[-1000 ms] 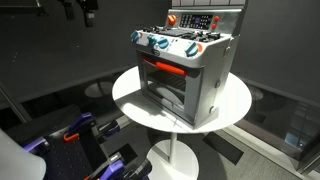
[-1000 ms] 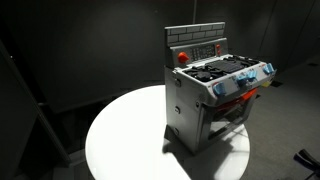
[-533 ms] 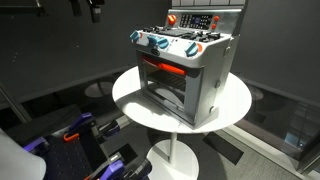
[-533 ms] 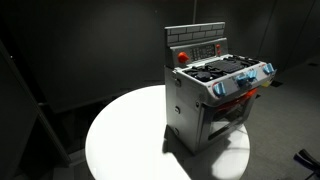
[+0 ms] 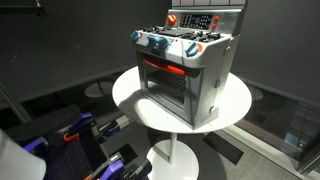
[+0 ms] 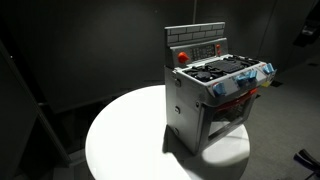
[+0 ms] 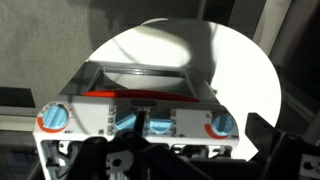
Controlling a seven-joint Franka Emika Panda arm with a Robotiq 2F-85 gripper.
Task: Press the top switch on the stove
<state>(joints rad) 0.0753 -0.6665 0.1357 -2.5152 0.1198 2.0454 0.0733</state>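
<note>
The small grey toy stove (image 5: pixel 190 65) stands on a round white table (image 5: pixel 235 108) and shows in both exterior views (image 6: pixel 215 95). It has a red-orange oven handle, blue-and-white front knobs, and an upright back panel with a red button (image 6: pixel 182 57) and dark controls. In the wrist view I look down on the stove (image 7: pixel 140 100) from above its front. My gripper (image 7: pixel 170 140) hangs over it with dark fingers spread wide apart, holding nothing. It is out of frame in an exterior view; a dark shape (image 6: pixel 303 36) at the right edge may be the arm.
The table (image 6: pixel 120 140) stands on a single white pedestal (image 5: pixel 172 155). Purple, black and orange equipment (image 5: pixel 75 135) sits low beside it. Dark walls surround the scene.
My gripper moved right along the top edge of an exterior view and has left that frame. The stove has not moved.
</note>
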